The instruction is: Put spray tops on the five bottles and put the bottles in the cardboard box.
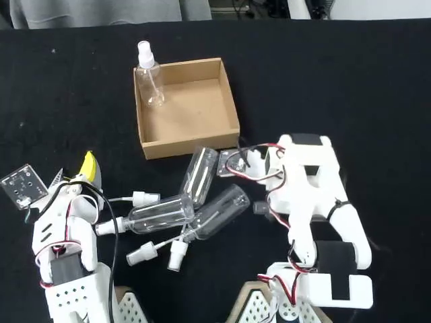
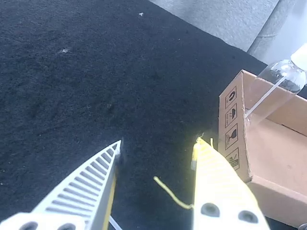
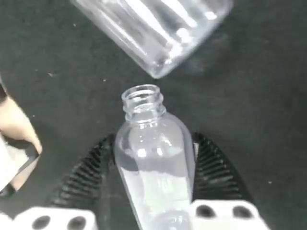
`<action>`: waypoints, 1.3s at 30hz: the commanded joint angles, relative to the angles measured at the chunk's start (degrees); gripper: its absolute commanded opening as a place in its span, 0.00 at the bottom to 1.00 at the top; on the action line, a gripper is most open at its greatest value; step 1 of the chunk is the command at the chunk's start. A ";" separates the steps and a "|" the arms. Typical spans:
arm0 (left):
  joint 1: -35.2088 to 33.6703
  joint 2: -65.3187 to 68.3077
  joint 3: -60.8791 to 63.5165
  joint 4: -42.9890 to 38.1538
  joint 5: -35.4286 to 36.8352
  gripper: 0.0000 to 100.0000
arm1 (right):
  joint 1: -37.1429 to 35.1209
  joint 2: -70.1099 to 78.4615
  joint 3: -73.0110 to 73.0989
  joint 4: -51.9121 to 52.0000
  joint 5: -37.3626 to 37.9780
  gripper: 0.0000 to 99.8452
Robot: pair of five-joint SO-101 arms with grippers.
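Pinching an uncapped bottle [image 3: 153,167] by its body in the right claw [image 3: 153,140], low over the table [image 1: 350,81] near loose spray tops [image 1: 145,198]. Holding the left claw [image 2: 157,142] partly open and empty near the cardboard box [image 1: 188,142]. Could squirt the slick bottle free, or send the neighbouring bottle [image 3: 158,33] rolling, through a squeeze too hard or a careless swing.
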 commanded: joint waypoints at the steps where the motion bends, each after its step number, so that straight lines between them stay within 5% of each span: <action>1: -0.57 -0.44 -0.13 -1.05 -1.32 0.22 | 1.67 -4.00 -6.64 5.10 -3.16 0.11; 17: -0.57 -0.44 -0.04 -1.05 -1.58 0.22 | 0.53 -8.22 -18.07 14.77 -20.92 0.11; 27: -0.57 -0.44 -0.04 -1.05 -1.58 0.22 | -11.52 -21.67 -16.92 14.42 -42.55 0.11; 39: -0.40 -0.44 -0.04 -1.05 -1.58 0.22 | -18.81 -31.25 -16.92 9.49 -57.14 0.11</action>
